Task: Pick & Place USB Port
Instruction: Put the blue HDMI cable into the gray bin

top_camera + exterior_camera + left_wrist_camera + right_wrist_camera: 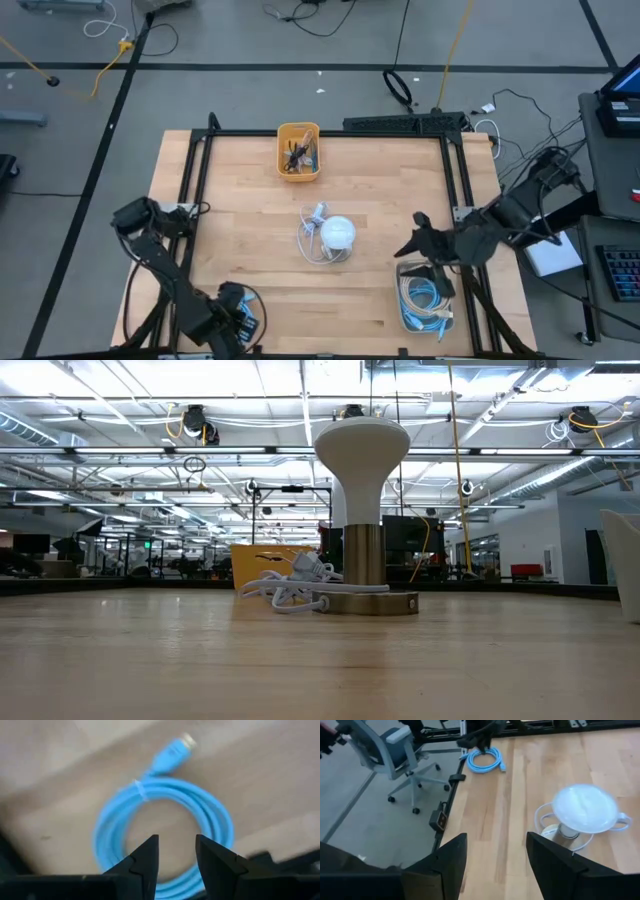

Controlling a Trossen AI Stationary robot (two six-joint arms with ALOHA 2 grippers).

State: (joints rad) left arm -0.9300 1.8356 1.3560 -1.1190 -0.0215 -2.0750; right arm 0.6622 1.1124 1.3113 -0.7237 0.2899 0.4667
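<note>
Left wrist view: we see the left gripper [176, 857] poised directly over the blue USB cable [165, 827], which lies coiled flat on the table [260, 775] near its left front corner. Its fingers stand parted with a narrow gap and nothing between them; they straddle the near arc of the coil. The cable's plug end [175, 751] points away from the gripper, but the long axis of the plug runs diagonally to the gripper's forward direction.

In the high view, we find the left gripper [238, 318] at the front left edge of the table [250, 240], with the blue USB cable [247, 322] just beneath it. We judge the left arm to be the nearer one; a straight descent should bring the fingers around the strand.

The right gripper [412, 245] hovers above the table just beside the clear bin [400, 300] at the front right, fingers apart and empty. That bin holds further coiled cables [425, 298], blue and pale. The yellow bin [281, 150] at the back centre holds dark small parts that we cannot identify. A white lamp [337, 234] with its white cord [312, 240] stands mid-table, well apart from both grippers.
</note>
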